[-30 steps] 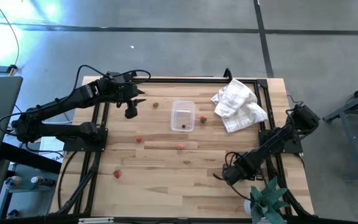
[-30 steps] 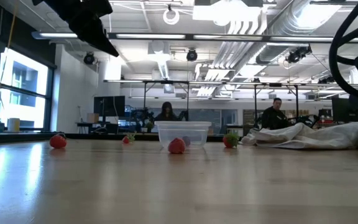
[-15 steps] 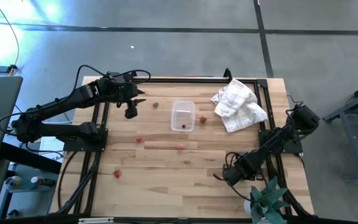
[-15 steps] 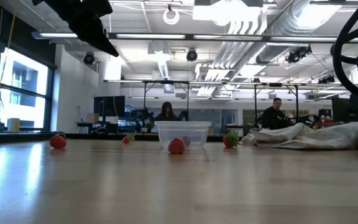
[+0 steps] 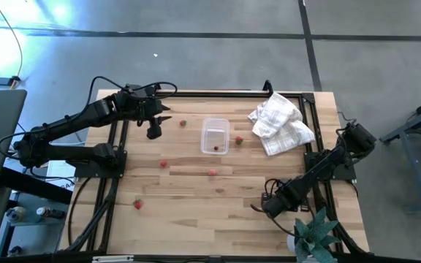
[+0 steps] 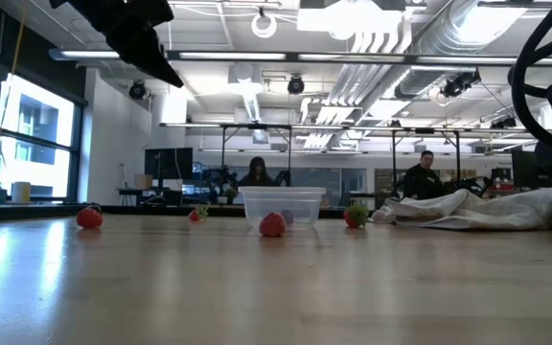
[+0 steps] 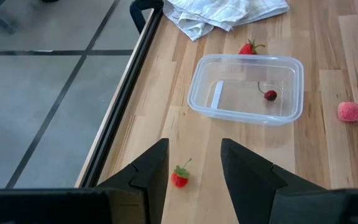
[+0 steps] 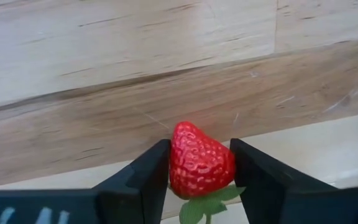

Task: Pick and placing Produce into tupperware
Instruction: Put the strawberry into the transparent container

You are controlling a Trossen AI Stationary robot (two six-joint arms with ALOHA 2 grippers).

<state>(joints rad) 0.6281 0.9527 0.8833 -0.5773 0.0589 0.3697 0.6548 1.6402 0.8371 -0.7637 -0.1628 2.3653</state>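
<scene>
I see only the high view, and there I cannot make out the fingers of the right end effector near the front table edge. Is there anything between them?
Observer: Yes. The right wrist view shows the right end effector with a red strawberry between its fingers, which touch it on both sides.
Operator: And the left end effector, does it hold something?
Observer: No. The left end effector is open and empty; a small strawberry lies on the table just ahead of its fingers.
Operator: What is the small spot inside the tub?
Observer: In the clear tub lies one dark cherry with a stem.
</scene>
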